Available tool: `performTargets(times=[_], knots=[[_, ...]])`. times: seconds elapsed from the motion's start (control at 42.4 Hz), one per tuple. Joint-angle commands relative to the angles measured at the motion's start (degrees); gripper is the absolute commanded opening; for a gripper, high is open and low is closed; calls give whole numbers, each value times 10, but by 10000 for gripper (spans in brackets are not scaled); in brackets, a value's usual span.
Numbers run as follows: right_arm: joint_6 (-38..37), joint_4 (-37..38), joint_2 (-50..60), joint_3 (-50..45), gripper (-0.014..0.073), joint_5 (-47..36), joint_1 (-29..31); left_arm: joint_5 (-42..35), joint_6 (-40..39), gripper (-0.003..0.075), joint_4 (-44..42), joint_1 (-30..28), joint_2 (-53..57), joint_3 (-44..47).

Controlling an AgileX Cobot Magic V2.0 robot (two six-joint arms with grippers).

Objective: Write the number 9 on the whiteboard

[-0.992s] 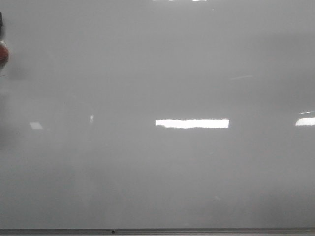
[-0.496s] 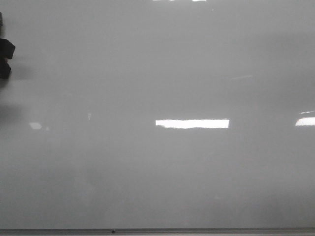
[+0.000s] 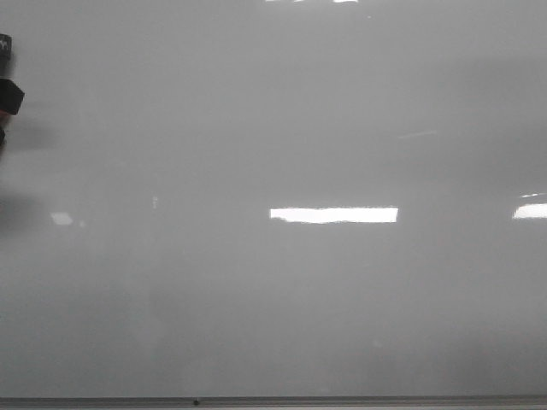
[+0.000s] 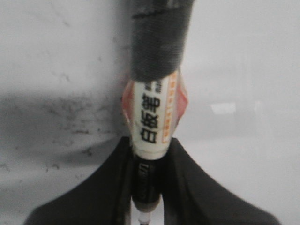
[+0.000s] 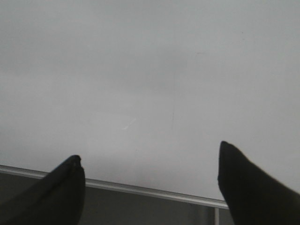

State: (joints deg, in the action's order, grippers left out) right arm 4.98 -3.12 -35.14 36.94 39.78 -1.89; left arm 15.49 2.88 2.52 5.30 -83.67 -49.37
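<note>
The whiteboard (image 3: 273, 128) fills the front view, pale grey and glossy, with no black stroke on it; the number 9 is not in view. My left gripper (image 3: 7, 96) shows only as dark parts at the far left edge. In the left wrist view the left gripper (image 4: 150, 141) is shut on a whiteboard marker (image 4: 152, 115) with a white label and black print, tip pointing back between the fingers (image 4: 108, 187). My right gripper (image 5: 149, 150) is open and empty above the whiteboard (image 5: 150, 70) near its frame.
The thin grey metal frame edge (image 3: 342, 400) runs along the bottom of the front view and shows in the right wrist view (image 5: 140, 189). Bright rectangular light reflections (image 3: 333, 214) lie on the board. Dark speckled smudges (image 4: 70, 110) mark the board beside the marker.
At the left edge of the front view the left gripper's dark parts have shifted slightly; the reddish part seen a second ago no longer shows clearly. The board's surface is unchanged.
</note>
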Motion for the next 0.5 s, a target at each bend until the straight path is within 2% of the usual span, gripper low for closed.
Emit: performTargets(times=[0.0,0.26,0.472], knots=[[4,-6,-2,31,601,-32,-1,46,2,-19,-2,4,52,-34],[4,-14,-11,78,601,25,-1,267,119,-19,11,10,104,-108],[25,-32,-58,120,601,84,-1,390,313,-19,103,68,105,-156]])
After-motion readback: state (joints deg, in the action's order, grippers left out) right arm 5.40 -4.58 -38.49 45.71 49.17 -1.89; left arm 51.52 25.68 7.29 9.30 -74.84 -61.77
